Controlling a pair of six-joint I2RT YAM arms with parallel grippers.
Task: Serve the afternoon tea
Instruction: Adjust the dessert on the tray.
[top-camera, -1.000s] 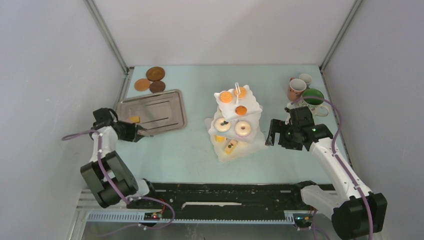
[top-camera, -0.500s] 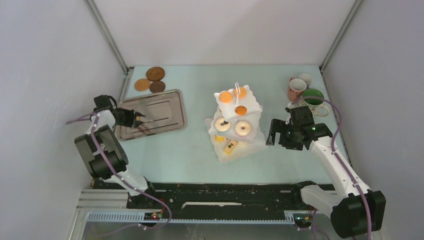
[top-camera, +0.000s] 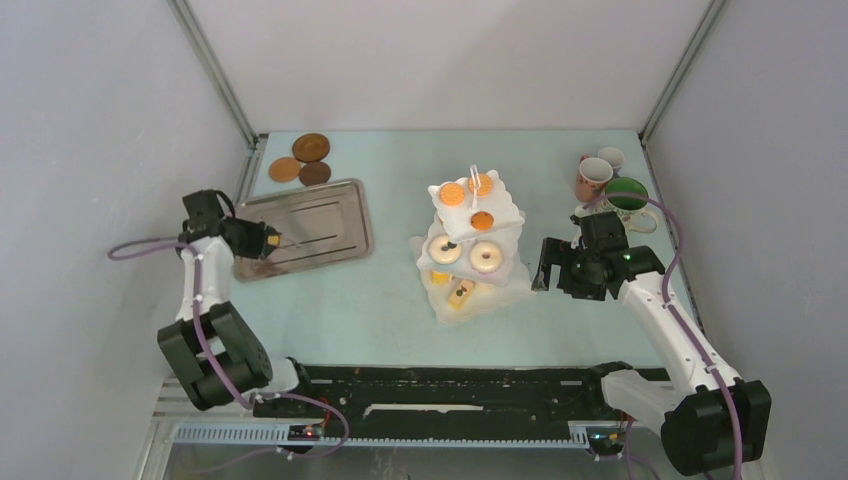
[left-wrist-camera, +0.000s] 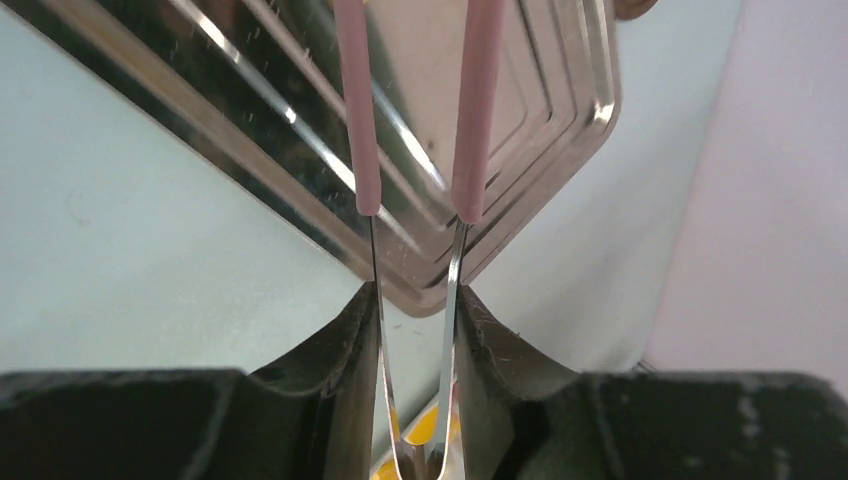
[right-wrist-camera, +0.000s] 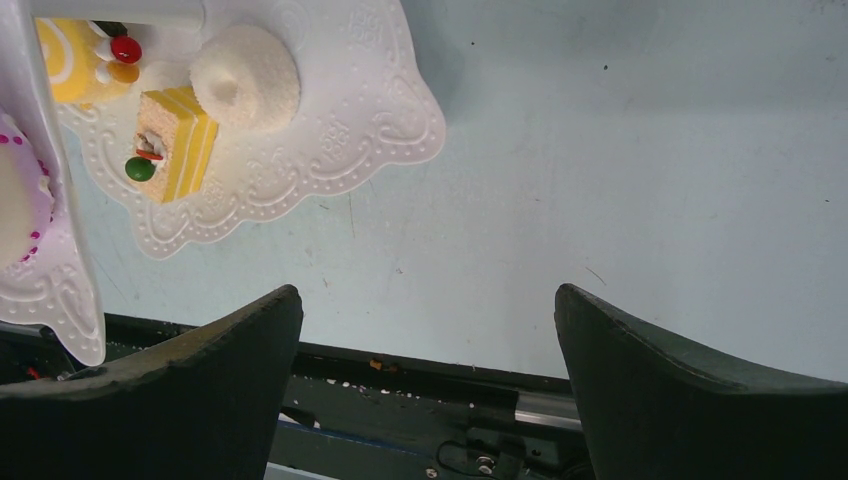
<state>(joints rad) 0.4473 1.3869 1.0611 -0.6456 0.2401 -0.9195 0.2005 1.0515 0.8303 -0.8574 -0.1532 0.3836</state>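
Right tool (top-camera: 541, 268) gapes just right of stand (top-camera: 505, 291).

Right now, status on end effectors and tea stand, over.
Left end effector shut on pink tongs over metal tray. Right end effector open, empty, beside three-tier stand. Nothing between them.

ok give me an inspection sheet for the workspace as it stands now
surface: pale blue table, small specks near the stand
job's things: three-tier stand mid-table carrying biscuits, donuts, cakes; three mugs far right; three coasters far left
serving gear: metal tray at left; pink tongs
grippers: left gripper shut on the tongs over the tray's corner; right gripper open, empty, beside the stand
cables: purple cables loop beside both arms, the right one close to the mugs
surroundings: grey walls; black rail at near edge
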